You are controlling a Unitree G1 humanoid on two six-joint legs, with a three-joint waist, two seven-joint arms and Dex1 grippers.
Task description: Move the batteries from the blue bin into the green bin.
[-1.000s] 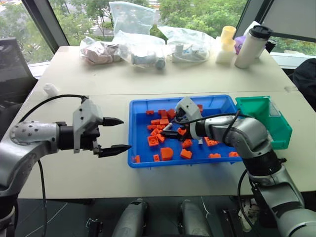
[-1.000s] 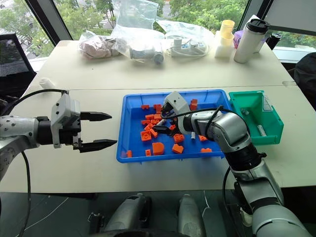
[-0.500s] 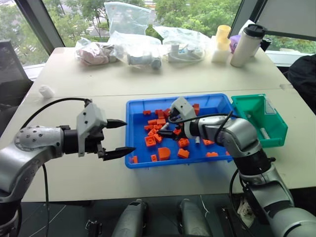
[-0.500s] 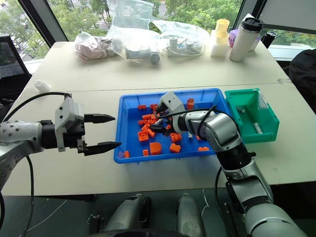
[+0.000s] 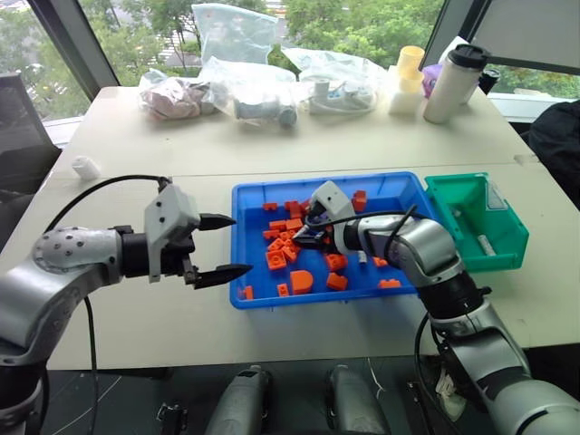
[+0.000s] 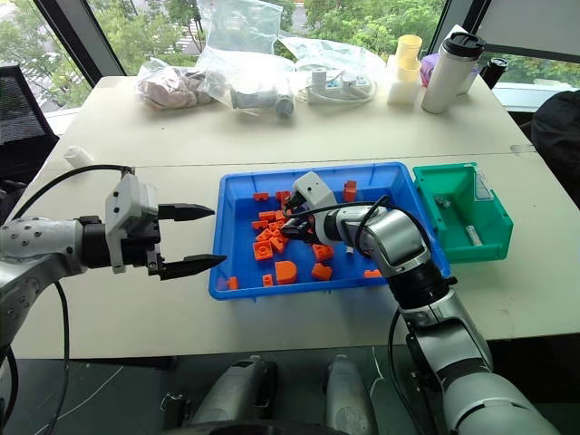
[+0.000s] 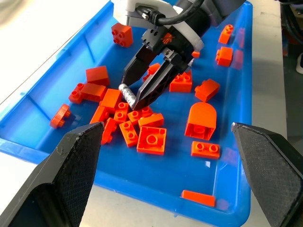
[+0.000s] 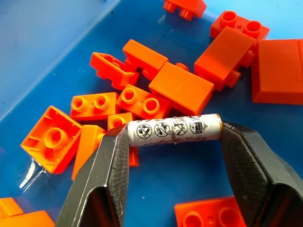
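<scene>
Down among the orange bricks [image 8: 182, 87] in the blue bin [image 5: 399, 186], the right gripper [image 8: 173, 142] has its two black fingers clamped on a battery [image 8: 173, 129], one pad pressing each end, so the little silver cylinder spans the gap sideways. It sits right over the brick pile, just above the blue floor; hard to say from these angles whether it's actually off the bottom or touching. You can see the same grab from the left wrist view, the battery [image 7: 127, 92] poking out at the fingertips.

Left gripper [image 5: 220, 246] is hanging over the white table [image 5: 136, 136] just beside the bin's left wall, fingers spread wide apart with nothing between them, pointed toward the bricks.

Green bin [image 6: 485, 227] sits right against the blue bin's right end, and at least one battery [image 6: 471, 235] is lying on its floor.
</scene>
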